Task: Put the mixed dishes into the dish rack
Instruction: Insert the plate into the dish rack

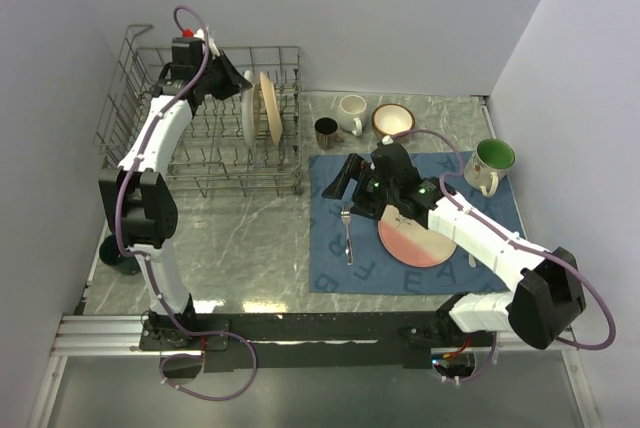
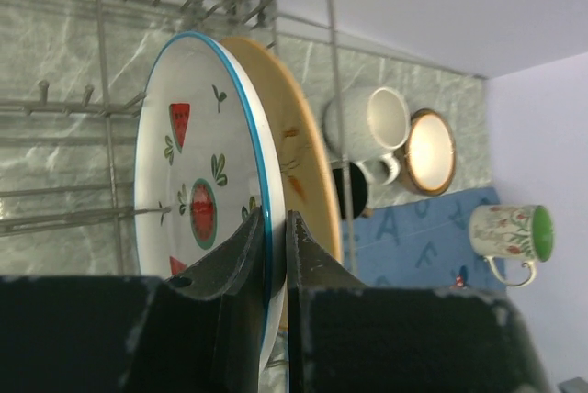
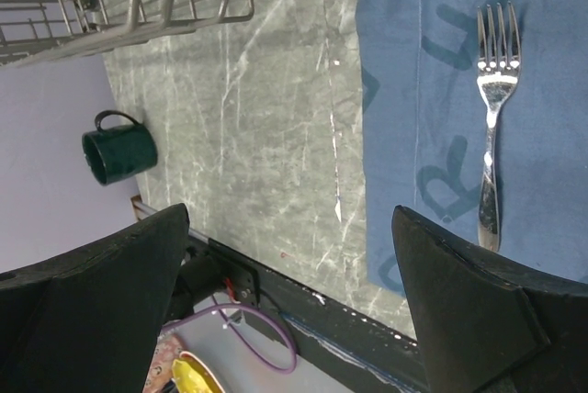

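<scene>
The grey wire dish rack (image 1: pixel 240 186) stands at the back left. A white watermelon-patterned plate (image 2: pixel 197 163) and a tan plate (image 2: pixel 299 154) stand upright in it, side by side. My left gripper (image 2: pixel 273 218) is shut on the white plate's blue rim; from above it sits over the rack (image 1: pixel 240 88). My right gripper (image 1: pixel 335 180) is open and empty above the placemat's left part. A metal fork (image 1: pixel 347 231) lies just below it and also shows in the right wrist view (image 3: pixel 491 117). A pink-and-cream plate (image 1: pixel 415 243) lies partly under the right arm.
A dark mug (image 1: pixel 326 131), a white mug (image 1: pixel 352 113) and a brown-rimmed bowl (image 1: pixel 393 120) stand behind the blue lettered placemat (image 1: pixel 340 268). A green-lined mug (image 1: pixel 490 163) stands at the right. A dark green mug (image 3: pixel 119 147) stands near the table's left front.
</scene>
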